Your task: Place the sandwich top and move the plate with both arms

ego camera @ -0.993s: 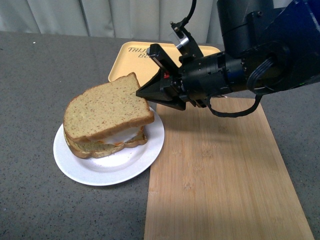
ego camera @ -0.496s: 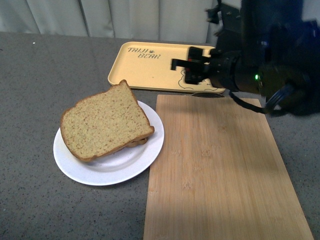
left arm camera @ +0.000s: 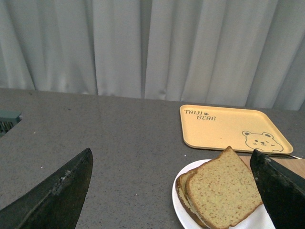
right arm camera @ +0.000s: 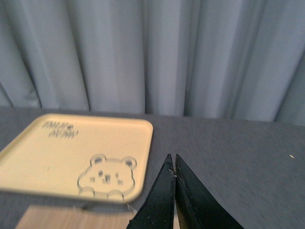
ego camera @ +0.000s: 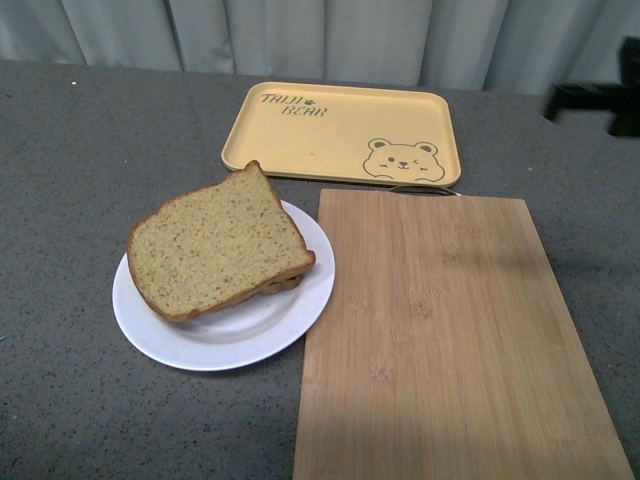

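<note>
One grey countertop (ego camera: 80,150) before pale curtains (ego camera: 300,40); left tool (left arm camera: 170,151) wide, right tool (right arm camera: 171,157) narrow, empty

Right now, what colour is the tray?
The tray is pale yellow with a bear drawing; front view shows it best.

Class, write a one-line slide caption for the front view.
Sandwich top in place on the plate, beside a wooden board and a yellow tray.
</note>
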You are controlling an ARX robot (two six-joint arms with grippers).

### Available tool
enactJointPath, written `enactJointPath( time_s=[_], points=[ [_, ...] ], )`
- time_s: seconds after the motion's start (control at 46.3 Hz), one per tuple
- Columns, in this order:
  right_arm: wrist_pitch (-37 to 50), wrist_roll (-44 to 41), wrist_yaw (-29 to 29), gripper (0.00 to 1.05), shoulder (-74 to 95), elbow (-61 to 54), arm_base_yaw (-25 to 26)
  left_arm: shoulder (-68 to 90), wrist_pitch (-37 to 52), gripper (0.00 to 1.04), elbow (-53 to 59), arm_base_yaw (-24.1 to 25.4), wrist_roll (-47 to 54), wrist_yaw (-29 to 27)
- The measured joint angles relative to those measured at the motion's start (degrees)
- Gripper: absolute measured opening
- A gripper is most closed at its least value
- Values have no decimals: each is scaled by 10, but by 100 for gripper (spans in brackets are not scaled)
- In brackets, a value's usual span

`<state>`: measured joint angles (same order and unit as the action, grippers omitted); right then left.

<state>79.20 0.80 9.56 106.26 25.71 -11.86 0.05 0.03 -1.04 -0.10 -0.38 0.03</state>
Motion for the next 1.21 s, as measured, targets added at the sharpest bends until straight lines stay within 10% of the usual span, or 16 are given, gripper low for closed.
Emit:
enactJointPath(
  time_s=[0.604,1.209],
  points=[
    [-263,-6,-92,1,-486,-227,116,0,0,98,0,0,0,0],
    [-489,-7,-95,1,-755,-255,118,0,0,98,0,0,0,0]
  ],
)
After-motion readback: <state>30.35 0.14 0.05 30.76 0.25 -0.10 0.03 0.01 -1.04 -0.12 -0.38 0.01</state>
